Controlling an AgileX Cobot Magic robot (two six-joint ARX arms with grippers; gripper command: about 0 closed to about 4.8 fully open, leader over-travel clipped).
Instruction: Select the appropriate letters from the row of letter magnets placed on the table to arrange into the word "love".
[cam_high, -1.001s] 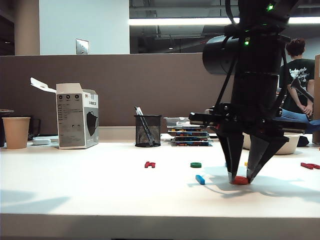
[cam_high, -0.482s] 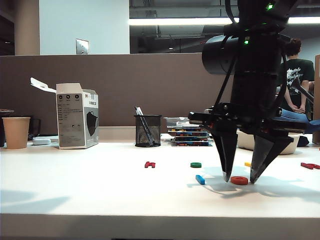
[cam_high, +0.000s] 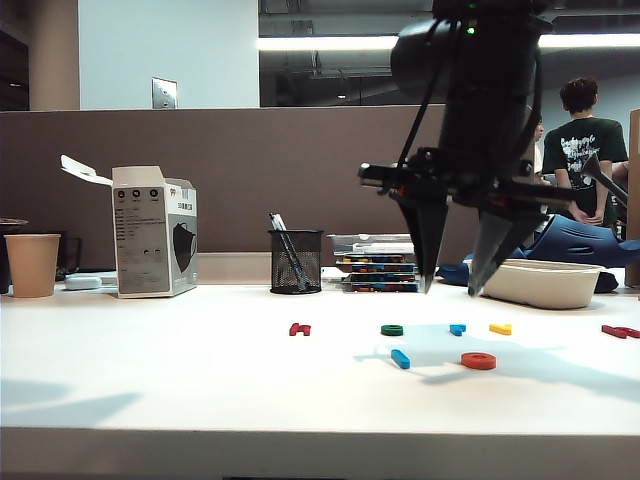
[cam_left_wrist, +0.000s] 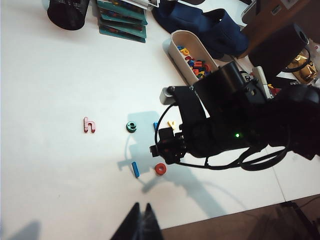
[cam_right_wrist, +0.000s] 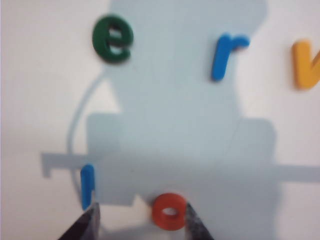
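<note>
The right gripper (cam_high: 447, 292) was seen hanging above the white tabletop (cam_high: 200, 380), its 2 dark fingers (cam_high: 428, 240) spread apart with nothing between them. In the right wrist view the fingertips (cam_right_wrist: 87, 222) flanked the orange plastic ring magnet (cam_right_wrist: 170, 212), which lay flat on the surface below them and clear of both tips. The blue straight bar magnet (cam_right_wrist: 86, 186) lay just beside the ring, long axis running away from the camera, so the first 2 letters of the word were judged to be placed.

The next piece wanted was judged to be the yellow angular magnet (cam_high: 500, 328). It lay in the back row, beyond the ring and toward the right arm's own side, with the short chunky blue magnet (cam_high: 457, 328) between it and the green rounded magnet (cam_high: 392, 329). The right gripper was plainly the nearer; a short reach back over the ring was judged sufficient.

The left gripper (cam_left_wrist: 141, 222) was seen only as 2 dark tips drawn close together at the near table edge, well apart from all letters; whether they met could not be told.

Open surface lay beside the ring on the right. The dark red h-shaped magnet (cam_high: 299, 328) lay apart at the left.
</note>
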